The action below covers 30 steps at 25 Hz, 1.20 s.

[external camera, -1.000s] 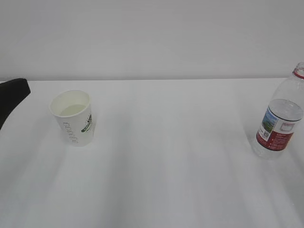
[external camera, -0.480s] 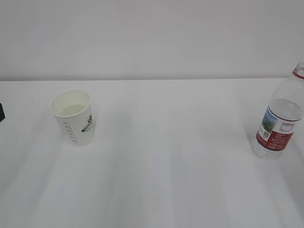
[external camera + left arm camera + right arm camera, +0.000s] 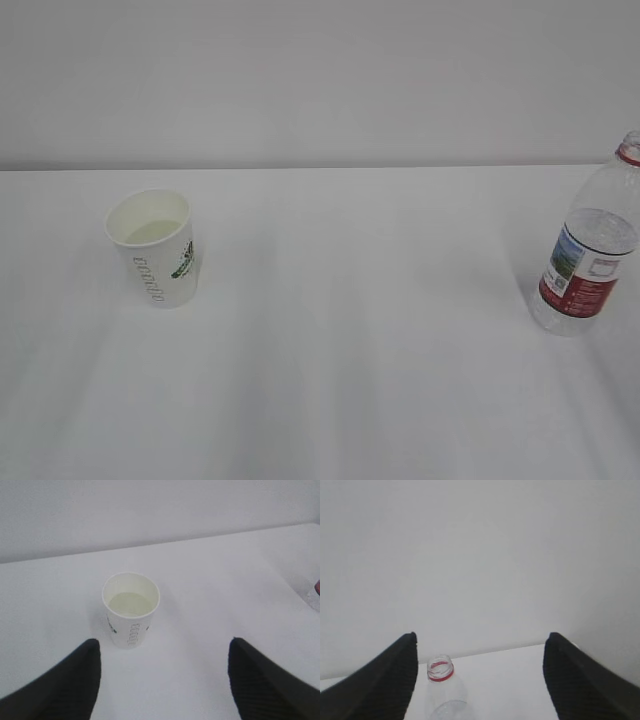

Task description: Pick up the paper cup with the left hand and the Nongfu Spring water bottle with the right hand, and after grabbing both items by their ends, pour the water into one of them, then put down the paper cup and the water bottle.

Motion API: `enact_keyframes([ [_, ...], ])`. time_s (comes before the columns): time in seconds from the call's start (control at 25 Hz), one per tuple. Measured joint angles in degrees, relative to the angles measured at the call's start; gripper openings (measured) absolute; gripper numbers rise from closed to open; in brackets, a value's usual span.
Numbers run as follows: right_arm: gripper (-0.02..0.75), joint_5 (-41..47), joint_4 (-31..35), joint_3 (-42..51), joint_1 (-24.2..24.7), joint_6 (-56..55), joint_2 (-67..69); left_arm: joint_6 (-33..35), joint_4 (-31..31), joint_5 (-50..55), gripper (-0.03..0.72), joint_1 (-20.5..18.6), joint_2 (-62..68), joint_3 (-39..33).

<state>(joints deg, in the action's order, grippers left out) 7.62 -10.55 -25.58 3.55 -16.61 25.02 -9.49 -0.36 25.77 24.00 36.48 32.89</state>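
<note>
**Table [image 3: 360, 380]:** white, with its far edge meeting a pale wall. You have a wide bare stretch of top between the two items and in front of them.

**Paper cup [image 3: 155, 247]:** upright on the left of the table, well apart from the bottle and clear of the far edge. Pale liquid lies in the bottom. You can see a green-black emblem and vertical dark lettering on its side; the lettering is too small to read.

**Nongfu Spring water bottle [image 3: 590, 250]:** upright at the right border of the exterior view, uncapped, red neck ring showing. Water [image 3: 600, 232] stands to about the top of the label. The label is red and white with a small landscape picture; its text is not legible.

**Left hand [image 3: 162, 680]:** your jaws stand wide apart and hold nothing, with the cup between and beyond them, untouched.

**Right hand [image 3: 477, 677]:** jaws likewise spread and hold nothing, raised near neck height, with the bottle's mouth just inside the left finger.
</note>
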Motion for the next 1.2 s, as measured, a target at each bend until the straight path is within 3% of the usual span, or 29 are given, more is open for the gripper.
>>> enact_keyframes([
  [0.28,0.589,16.5,-3.4,-3.1,0.0,0.0,-12.1,0.0,-0.3,11.1,0.528,0.0,-1.0,3.0],
  [0.72,0.588,47.8,-3.5,-13.1,0.0,3.6,-22.7,0.0,-0.5,21.0,0.522,0.0,-13.3,3.1],
  [1.2,0.589,64.9,-1.2,-17.5,0.0,6.6,-23.3,0.0,-0.5,36.6,0.517,0.0,-24.0,3.2],
])
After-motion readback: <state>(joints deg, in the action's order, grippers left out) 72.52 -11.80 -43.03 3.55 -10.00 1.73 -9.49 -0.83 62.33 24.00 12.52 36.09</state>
